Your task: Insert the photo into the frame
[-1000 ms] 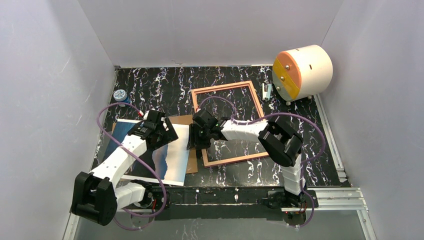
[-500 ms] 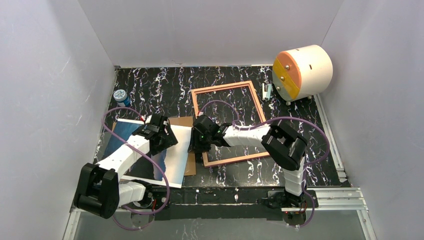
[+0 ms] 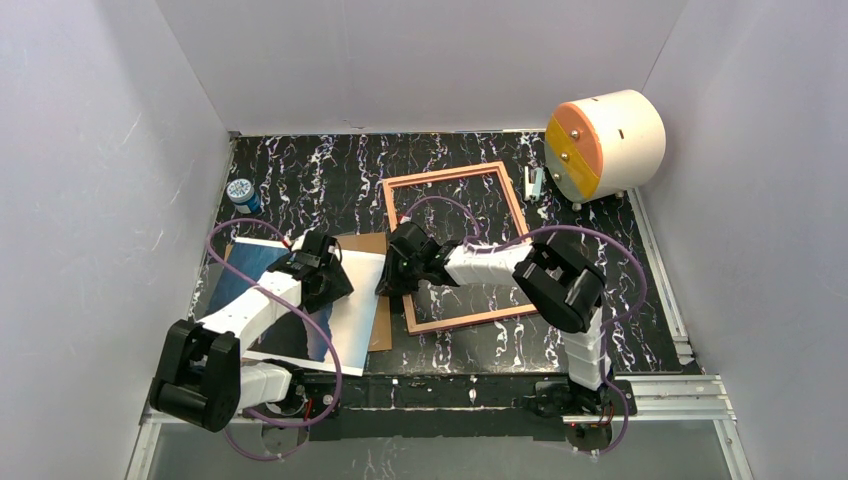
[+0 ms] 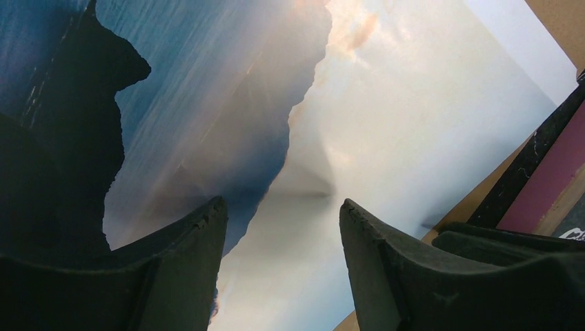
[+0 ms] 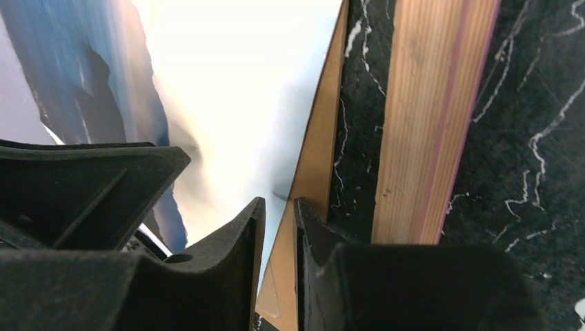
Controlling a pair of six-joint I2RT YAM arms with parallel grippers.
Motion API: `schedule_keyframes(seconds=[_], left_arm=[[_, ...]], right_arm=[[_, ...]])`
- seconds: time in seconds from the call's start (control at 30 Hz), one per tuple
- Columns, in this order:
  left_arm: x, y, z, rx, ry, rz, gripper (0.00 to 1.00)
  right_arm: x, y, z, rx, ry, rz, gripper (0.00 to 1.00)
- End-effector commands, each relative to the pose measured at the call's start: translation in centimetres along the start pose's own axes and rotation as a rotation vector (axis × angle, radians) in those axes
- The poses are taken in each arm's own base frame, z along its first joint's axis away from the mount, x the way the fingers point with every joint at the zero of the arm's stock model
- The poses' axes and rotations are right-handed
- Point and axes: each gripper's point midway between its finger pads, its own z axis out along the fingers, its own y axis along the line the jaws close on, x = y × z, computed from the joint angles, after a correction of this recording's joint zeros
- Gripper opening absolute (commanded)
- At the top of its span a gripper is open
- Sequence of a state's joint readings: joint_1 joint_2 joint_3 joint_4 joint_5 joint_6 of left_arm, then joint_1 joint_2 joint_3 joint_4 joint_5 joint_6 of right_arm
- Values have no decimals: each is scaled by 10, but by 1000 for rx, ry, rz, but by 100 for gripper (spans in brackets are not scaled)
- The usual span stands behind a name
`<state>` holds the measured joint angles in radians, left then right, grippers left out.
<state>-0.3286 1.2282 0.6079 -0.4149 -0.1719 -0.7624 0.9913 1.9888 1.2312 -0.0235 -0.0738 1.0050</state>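
Note:
The photo (image 3: 352, 305) lies picture side up on a brown backing board (image 3: 366, 241) at the left of the table. My left gripper (image 3: 328, 283) hovers over the photo's pale sky, open, and nothing sits between its fingertips (image 4: 210, 214) except the print (image 4: 386, 103) below. At the photo's right edge stands my right gripper (image 3: 388, 288). In the right wrist view it (image 5: 279, 207) has its jaws drawn close, a thin gap left, straddling the photo's edge (image 5: 234, 83) over the board (image 5: 317, 158). The frame (image 3: 455, 178) lies flat just to the right, its near rail (image 5: 428, 117) showing wood.
A white drum with an orange and yellow face (image 3: 605, 142) stands at the back right. A small pale clip-like object (image 3: 534, 183) lies beside it. A small blue-and-white jar (image 3: 240, 192) sits at the back left. White walls close in three sides.
Both grippers' jaws have narrowed, the right one to a thin gap. My left gripper has shifted slightly nearer over the photo. The photo has shifted and turned slightly; the frame lies where it was.

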Motion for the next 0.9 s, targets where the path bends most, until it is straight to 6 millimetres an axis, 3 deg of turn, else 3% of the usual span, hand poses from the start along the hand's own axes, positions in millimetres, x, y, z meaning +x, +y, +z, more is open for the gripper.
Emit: schedule_keyframes(seconds=[0.0,0.27,0.47,0.63,0.87], left_arm=[[9,11,7,-34,19,0,58],[7,7,7,-22,15,2,56],[-46,-18,-24,6,-102,37,58],[-80,-20,-50,-35,-191,59,61],[-68,-16,-50,-33,-141,67,65]], right_arm=[[-15,9,9,-30,-28,8,30],[-17,8,22,-63,5,60,40],[-46,21,18,-212,-36,86,40],[-69,31,26,-291,-28,63,40],[-80,42,55,-316,17,22,41]])
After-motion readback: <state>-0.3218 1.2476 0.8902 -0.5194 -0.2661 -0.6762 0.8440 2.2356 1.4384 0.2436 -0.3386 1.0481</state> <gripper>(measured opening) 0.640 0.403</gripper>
